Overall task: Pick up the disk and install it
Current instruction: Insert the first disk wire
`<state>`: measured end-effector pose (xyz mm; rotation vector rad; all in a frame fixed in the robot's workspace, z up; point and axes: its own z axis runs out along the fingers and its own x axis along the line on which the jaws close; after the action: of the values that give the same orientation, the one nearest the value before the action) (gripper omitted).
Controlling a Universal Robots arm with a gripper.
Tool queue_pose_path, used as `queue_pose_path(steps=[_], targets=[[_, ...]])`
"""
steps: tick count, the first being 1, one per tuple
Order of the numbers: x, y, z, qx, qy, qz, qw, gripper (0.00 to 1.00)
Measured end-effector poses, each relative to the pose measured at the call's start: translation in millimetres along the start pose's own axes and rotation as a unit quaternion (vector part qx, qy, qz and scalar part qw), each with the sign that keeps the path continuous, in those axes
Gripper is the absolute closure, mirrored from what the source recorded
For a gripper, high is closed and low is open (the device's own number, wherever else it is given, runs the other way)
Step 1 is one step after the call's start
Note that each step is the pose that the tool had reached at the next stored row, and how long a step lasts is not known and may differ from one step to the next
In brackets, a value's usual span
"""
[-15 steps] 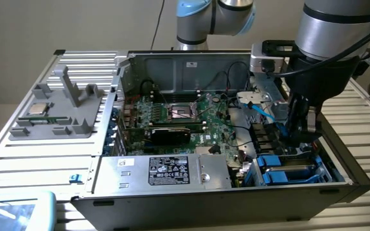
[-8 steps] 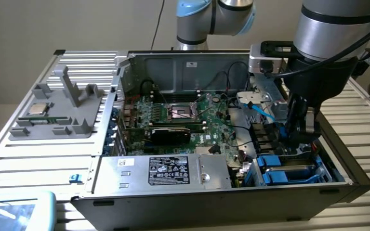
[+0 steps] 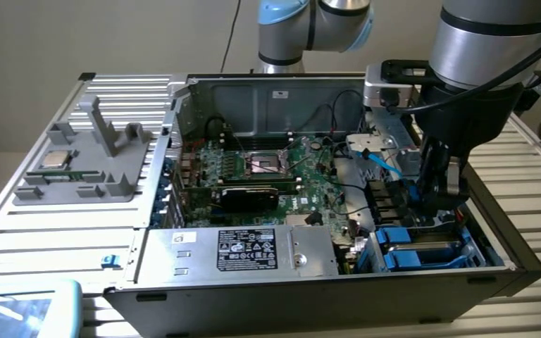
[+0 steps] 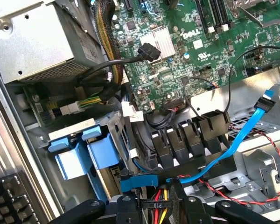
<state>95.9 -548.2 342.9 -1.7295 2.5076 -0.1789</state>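
Where the open black metal computer case [image 3: 510, 239] lies on the slatted aluminium surface [image 3: 36, 232], the arm's black hand [image 3: 439, 201] hangs inside it, at about three o'clock of the case in the exterior view. Whether the hand is spread or pinching something I cannot tell. The disk [image 3: 421, 252], a flat grey-metal drive in a bright blue plastic carrier frame, sits in the drive bay at about four o'clock of the case, close at six o'clock from the hand; it is mostly hidden but for its blue frame.

In the wrist view a light blue flat data cable [image 4: 233, 149] runs past a row of black plastic blocks [image 4: 186, 140], near a bundle of red and yellow wires [image 4: 161, 213]. The green circuit board [image 3: 280, 169] lies in the case's middle. A silver power-supply box with a black-and-white label [image 3: 242, 250] sits at about seven to eight o'clock. At nine o'clock, outside the case, a grey plastic fixture [image 3: 92, 169] holds a small square silver chip [image 3: 56, 159].
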Motion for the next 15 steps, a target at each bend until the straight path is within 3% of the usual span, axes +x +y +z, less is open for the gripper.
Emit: queue_pose_path(steps=[15], targets=[[0.0, 0.0, 0.0, 0.0000, 0.0000, 0.000, 1.0000, 0.64]])
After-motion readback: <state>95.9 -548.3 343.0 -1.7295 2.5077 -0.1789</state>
